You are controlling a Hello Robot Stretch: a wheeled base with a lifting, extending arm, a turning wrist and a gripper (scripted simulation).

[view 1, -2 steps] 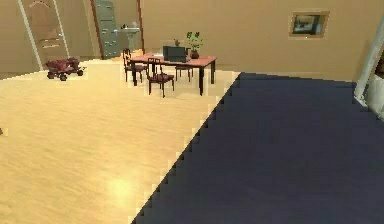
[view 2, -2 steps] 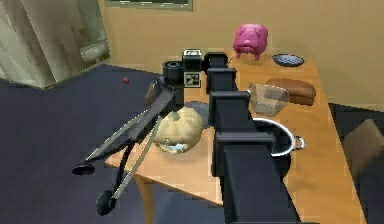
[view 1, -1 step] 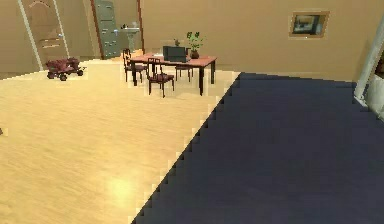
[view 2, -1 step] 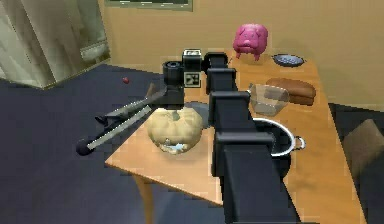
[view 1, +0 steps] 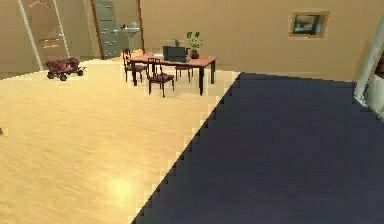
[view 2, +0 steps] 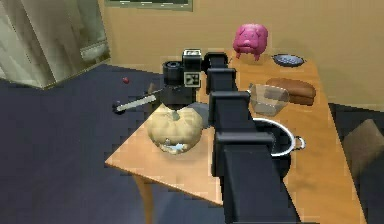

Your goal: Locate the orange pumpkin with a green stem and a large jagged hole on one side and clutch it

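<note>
Fingers (view 2: 176, 100) close to the pumpkin (view 2: 172, 131)

Fingers hang at the end of the dark arm, right by a pale, round pumpkin. I cannot tell if they are grasping anything. The pumpkin sits on the wooden tabletop (view 2: 135, 152), near one edge, with a jagged hole low on its side. A pink thing (view 2: 250, 40) and a brown loaf (view 2: 296, 92) lie farther back.

Soft even indoor light, moderately bright. Pale glare patch on wood floor (view 1: 118, 188); dark carpet (view 1: 285, 150) matte.
</note>
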